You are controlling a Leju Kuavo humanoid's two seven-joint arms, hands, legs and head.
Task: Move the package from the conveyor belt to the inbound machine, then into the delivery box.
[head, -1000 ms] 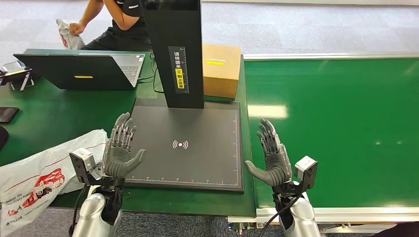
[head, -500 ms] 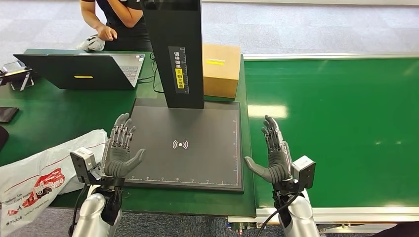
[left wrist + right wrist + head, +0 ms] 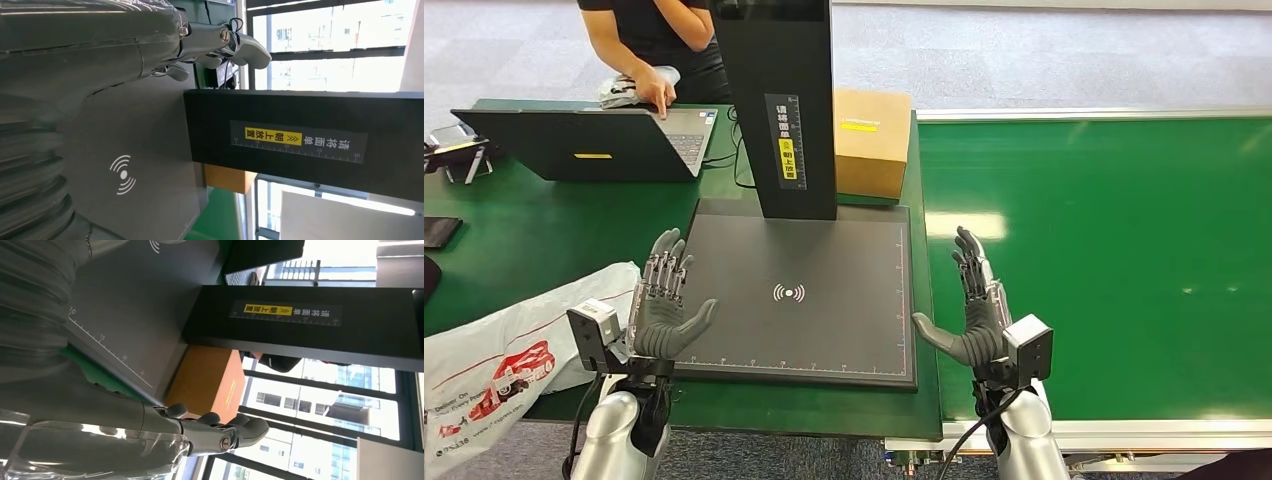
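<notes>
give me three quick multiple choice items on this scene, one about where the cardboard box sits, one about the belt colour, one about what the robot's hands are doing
1. Where is the cardboard box?
A. behind the scanner pad, beside the black column
B. in the middle of the conveyor belt
C. in the left hand

2. What colour is the conveyor belt?
A. grey
B. green
C. blue

3. What state are the robot's hands in?
A. both hold the box
B. the right hand holds a bag
C. both are open and hold nothing

Answers:
1. A: the box stands at the far edge of the scanner pad, right of the black column.
2. B: the belt surface is plain green.
3. C: the left hand and the right hand are raised with fingers spread, nothing in them.
</notes>
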